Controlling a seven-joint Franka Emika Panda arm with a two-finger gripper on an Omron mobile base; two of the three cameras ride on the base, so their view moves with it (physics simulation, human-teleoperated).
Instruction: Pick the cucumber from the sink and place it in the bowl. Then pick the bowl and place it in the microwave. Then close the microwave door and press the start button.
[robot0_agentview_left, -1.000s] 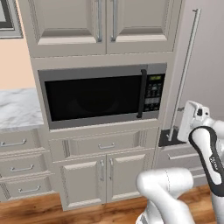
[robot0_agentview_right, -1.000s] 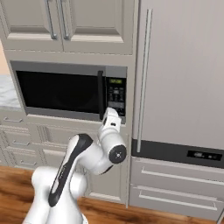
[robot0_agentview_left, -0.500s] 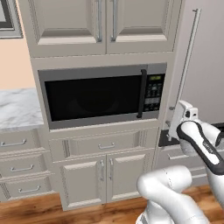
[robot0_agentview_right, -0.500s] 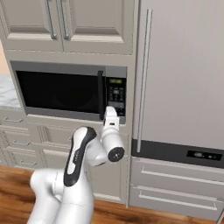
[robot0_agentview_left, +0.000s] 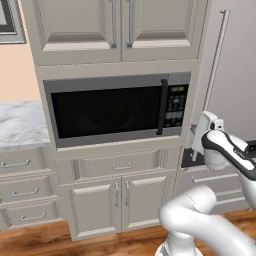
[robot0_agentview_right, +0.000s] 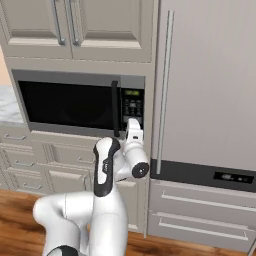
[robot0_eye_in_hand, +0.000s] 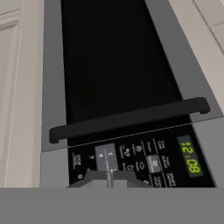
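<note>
Your jaws are pressed together, the two small dark finger tips meeting with no gap between them, and your two-finger gripper (robot0_eye_in_hand: 108, 175) holds nothing. In the hand view those tips rise right in front of the dark button panel (robot0_eye_in_hand: 140, 162), close to its grey keys and beside the green clock display (robot0_eye_in_hand: 189, 159) reading 12:08. Whether they touch a key, you cannot tell.

The built-in grey microwave (robot0_agentview_left: 117, 111) is closed: its wide door with the dark black glass window (robot0_agentview_left: 105, 112) sits flush in the grey frame, and the black vertical handle (robot0_agentview_left: 162, 106) runs just beside the panel. Nothing can be made out through the glass.

From the right base view your white hand (robot0_agentview_right: 133, 135) overlaps the panel's lower part, near the bottom right corner of the microwave.

Around it you have beige cabinet doors (robot0_agentview_left: 120, 26) above, drawers (robot0_agentview_left: 117, 166) below, a white marble counter (robot0_agentview_left: 21, 124) to the left, and a tall grey refrigerator (robot0_agentview_right: 207, 85) with a long vertical handle to the right.
</note>
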